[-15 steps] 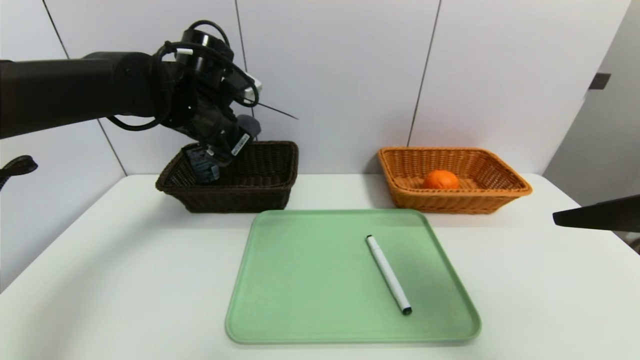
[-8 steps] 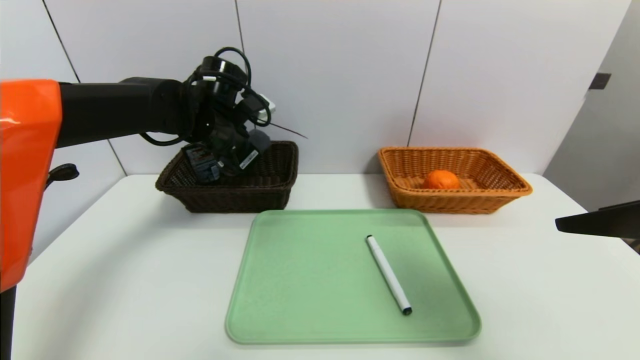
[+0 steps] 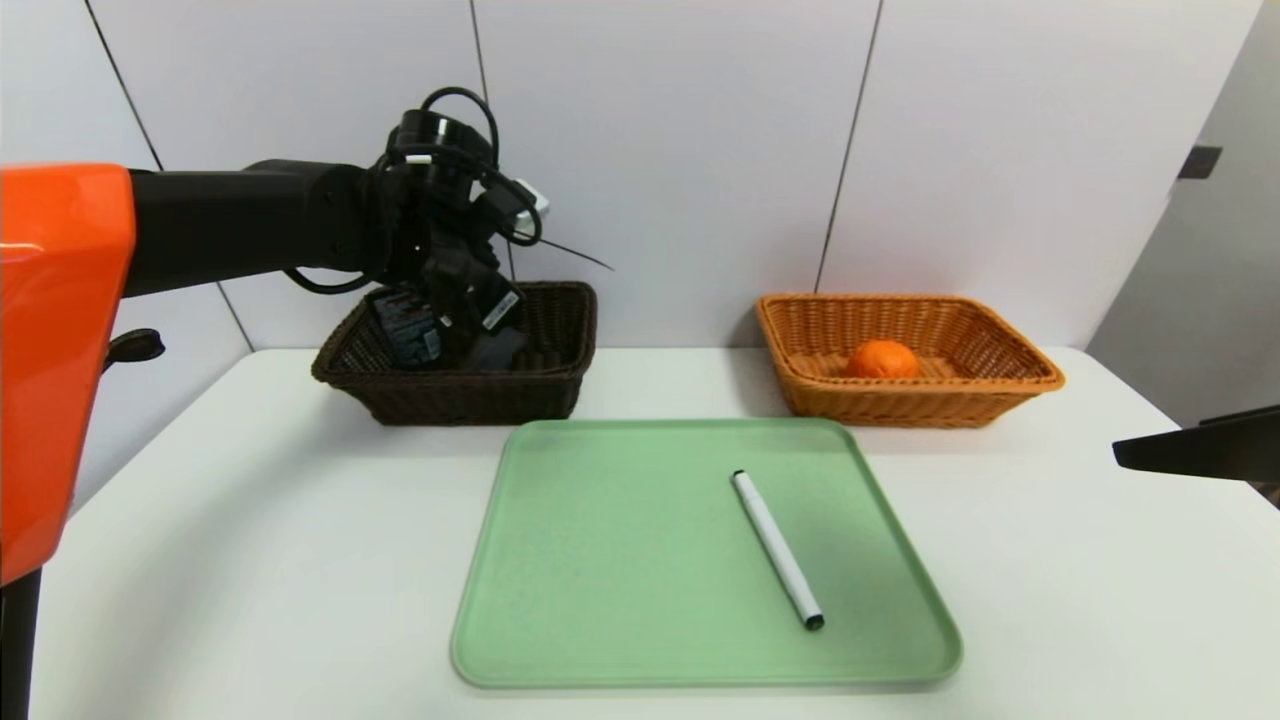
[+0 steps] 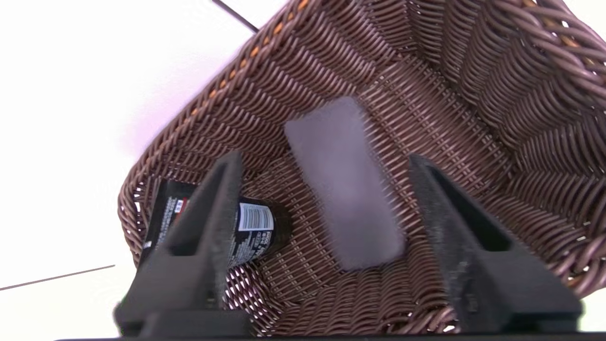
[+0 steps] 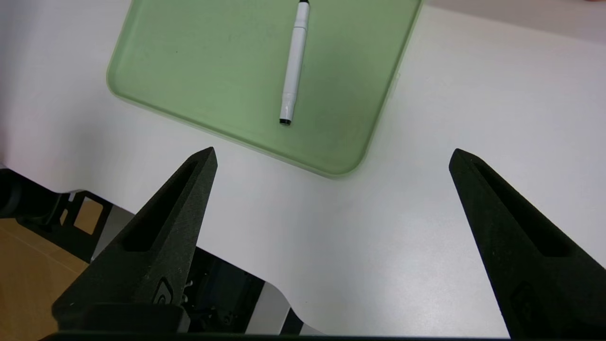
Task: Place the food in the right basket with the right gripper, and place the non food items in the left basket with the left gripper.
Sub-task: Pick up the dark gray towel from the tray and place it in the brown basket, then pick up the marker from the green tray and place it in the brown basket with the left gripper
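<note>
A: Start near. What's left on the green tray (image 3: 560,600)?

B: Only the slim white pen (image 3: 777,548), lying at an angle on the tray's right half. It's a non-food item, so by my reckoning it belongs to the left arm and is the last thing to move.

A: And the right end effector (image 5: 331,156)?

B: Parked over the table's (image 3: 250,560) right part, jaws spread wide with nothing between them. The head view catches just a dark sliver of it; its own wrist view shows both fingers, plus the pen and a tray corner beyond.

A: Its job looks finished?

B: I'd say so. The orange fruit (image 3: 882,359) sits inside the orange-tan basket (image 3: 1010,365) at the far right.

A: Far left, then?

B: The left end effector (image 4: 326,166) hangs over the dark brown basket (image 3: 560,385), jaws parted and gripping nothing. The grey rolled cloth (image 4: 345,184) shows between them in the wrist view, blurred; I can't tell whether it's falling or already resting on the weave.

A: Does the head view confirm it?

B: Barely: a dark lump low in the basket, half hidden by the arm. The wrist view also shows the black squeeze tube (image 4: 253,227) lying in a basket corner, barcode up.
</note>
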Available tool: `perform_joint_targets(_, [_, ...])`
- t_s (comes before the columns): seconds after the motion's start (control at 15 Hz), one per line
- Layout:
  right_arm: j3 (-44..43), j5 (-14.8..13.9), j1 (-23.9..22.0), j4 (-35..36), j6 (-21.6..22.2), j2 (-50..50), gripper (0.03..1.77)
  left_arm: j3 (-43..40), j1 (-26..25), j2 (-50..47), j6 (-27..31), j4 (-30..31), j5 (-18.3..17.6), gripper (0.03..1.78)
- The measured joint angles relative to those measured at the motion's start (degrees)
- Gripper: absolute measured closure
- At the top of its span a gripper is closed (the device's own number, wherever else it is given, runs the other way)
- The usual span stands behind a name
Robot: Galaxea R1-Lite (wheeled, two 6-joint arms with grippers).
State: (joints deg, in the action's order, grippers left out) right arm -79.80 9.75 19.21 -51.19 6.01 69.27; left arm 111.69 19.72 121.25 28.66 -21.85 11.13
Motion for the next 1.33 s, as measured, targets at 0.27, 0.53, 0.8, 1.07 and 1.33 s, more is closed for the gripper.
perform_joint_targets(0.27, [0.01, -0.02, -0.01, 0.00, 0.00, -0.45, 0.10, 0.16, -0.05, -0.91, -1.74, 4.64, 0.24, 0.36])
perform_joint_targets(0.53, [0.72, 0.00, -0.56, 0.15, 0.10, -0.83, 0.10, 0.16, 2.95, -3.06, -12.26, 4.75, 0.52, 0.26])
perform_joint_targets(0.8, [1.22, 0.00, -0.91, 2.71, 2.39, -1.16, 0.10, -0.30, 10.98, -5.40, -23.06, -0.65, 0.06, 0.20])
perform_joint_targets(1.07, [1.30, -0.06, -1.08, 3.51, 2.65, -1.33, 0.10, -0.37, 19.82, -6.01, -29.12, -2.85, 0.44, 0.16])
perform_joint_targets(1.33, [1.30, -0.05, -1.41, 3.54, 2.65, -1.29, 0.10, -0.41, 26.94, -4.85, -39.90, -6.44, 3.08, 0.14])
